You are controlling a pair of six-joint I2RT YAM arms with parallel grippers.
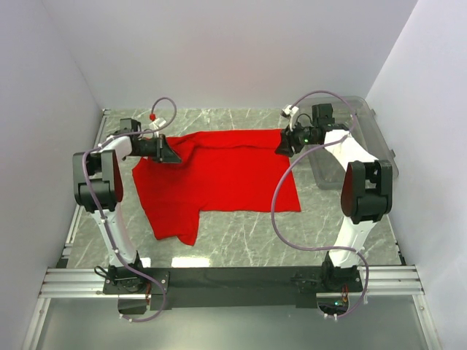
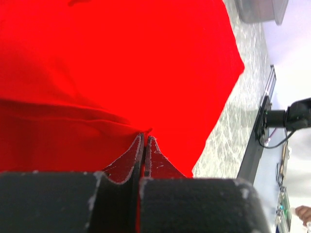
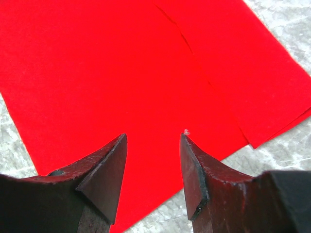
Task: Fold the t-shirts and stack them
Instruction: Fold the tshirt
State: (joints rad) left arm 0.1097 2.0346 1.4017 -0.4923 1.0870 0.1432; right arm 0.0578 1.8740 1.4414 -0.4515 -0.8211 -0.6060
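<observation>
A bright red t-shirt (image 1: 226, 175) lies spread on the marble table, its lower left part hanging toward the front as a flap. My left gripper (image 1: 169, 152) is at the shirt's back left edge. In the left wrist view its jaws are pressed together on a fold of the red cloth (image 2: 121, 58), the tips (image 2: 145, 138) meeting at a raised ridge. My right gripper (image 1: 286, 144) hovers over the shirt's back right corner. In the right wrist view it (image 3: 153, 138) stands open with nothing between the fingers, the flat red cloth (image 3: 121, 63) beneath it.
A clear plastic bin (image 1: 365, 127) stands at the back right, close to the right arm; its corner shows in the left wrist view (image 2: 260, 9). White walls enclose the table on three sides. A metal rail (image 1: 233, 281) carries both arm bases along the front.
</observation>
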